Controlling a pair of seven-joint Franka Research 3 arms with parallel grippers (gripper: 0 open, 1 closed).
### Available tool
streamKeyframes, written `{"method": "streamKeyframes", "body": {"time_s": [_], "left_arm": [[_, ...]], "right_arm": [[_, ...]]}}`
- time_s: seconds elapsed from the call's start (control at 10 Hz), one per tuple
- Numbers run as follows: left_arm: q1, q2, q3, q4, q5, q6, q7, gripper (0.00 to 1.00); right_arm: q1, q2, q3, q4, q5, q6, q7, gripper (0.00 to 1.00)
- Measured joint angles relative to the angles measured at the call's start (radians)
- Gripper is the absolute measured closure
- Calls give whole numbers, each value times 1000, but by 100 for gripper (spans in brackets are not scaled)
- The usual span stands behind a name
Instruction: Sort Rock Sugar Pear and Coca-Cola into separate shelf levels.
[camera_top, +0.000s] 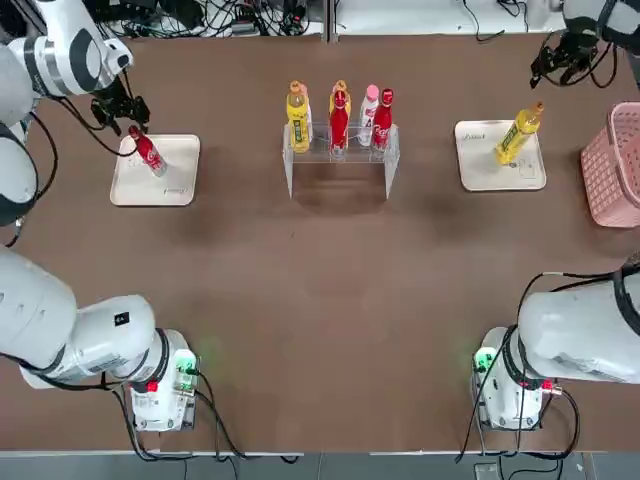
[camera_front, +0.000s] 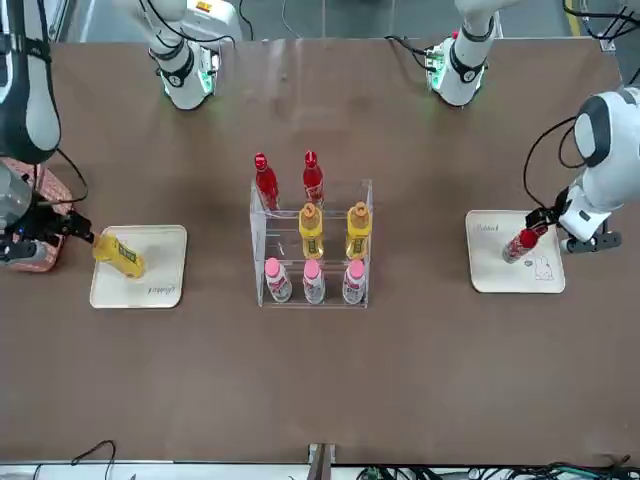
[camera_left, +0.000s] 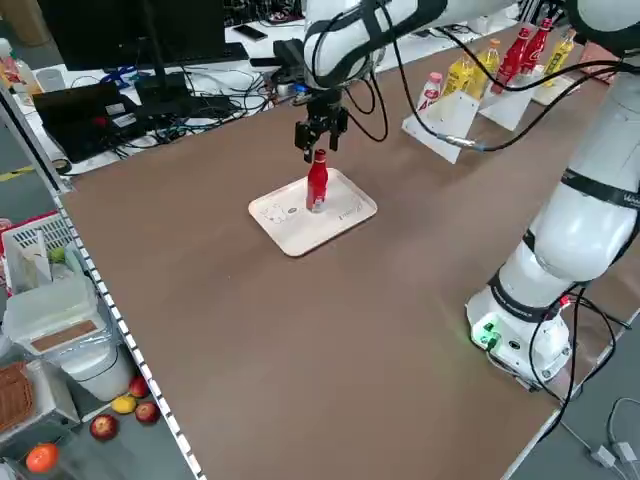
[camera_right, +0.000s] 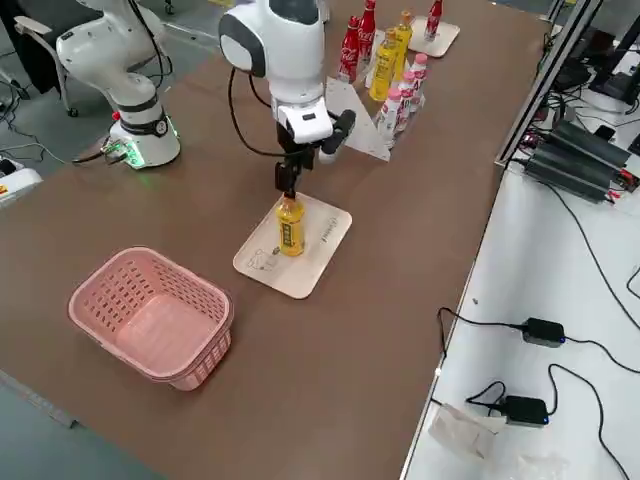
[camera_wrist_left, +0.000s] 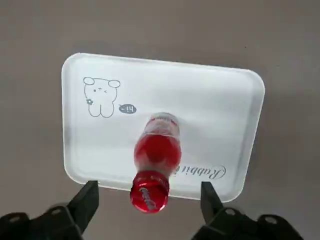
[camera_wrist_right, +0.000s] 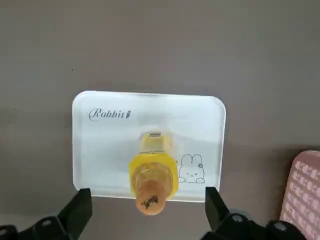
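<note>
A red Coca-Cola bottle (camera_wrist_left: 152, 160) stands on the left beige tray (camera_top: 155, 178). My left gripper (camera_wrist_left: 148, 200) hovers open just above its cap, fingers spread wide on either side. A yellow Rock Sugar Pear bottle (camera_wrist_right: 151, 172) stands on the right tray (camera_top: 498, 160), and my right gripper (camera_wrist_right: 147, 210) hangs open over its orange cap. On the clear acrylic stand (camera_front: 258, 235) at the table's middle, two yellow bottles (camera_front: 311, 232) sit on a raised level. Two red bottles (camera_front: 312, 180) stand at its robot-side edge; their level I cannot tell.
Three pale pink-capped bottles (camera_front: 313, 283) line the stand's far side, low down. A pink plastic basket (camera_top: 612, 165) sits at the table's right edge beside the right tray. Cables and equipment lie beyond the far edge.
</note>
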Motion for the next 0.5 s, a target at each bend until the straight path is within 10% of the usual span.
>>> {"method": "streamKeyframes", "body": {"time_s": [0.5], "left_arm": [[0,31,0,0,0,13,0,30]], "right_arm": [[0,20,-15,-69,43,57,-3,2]]}}
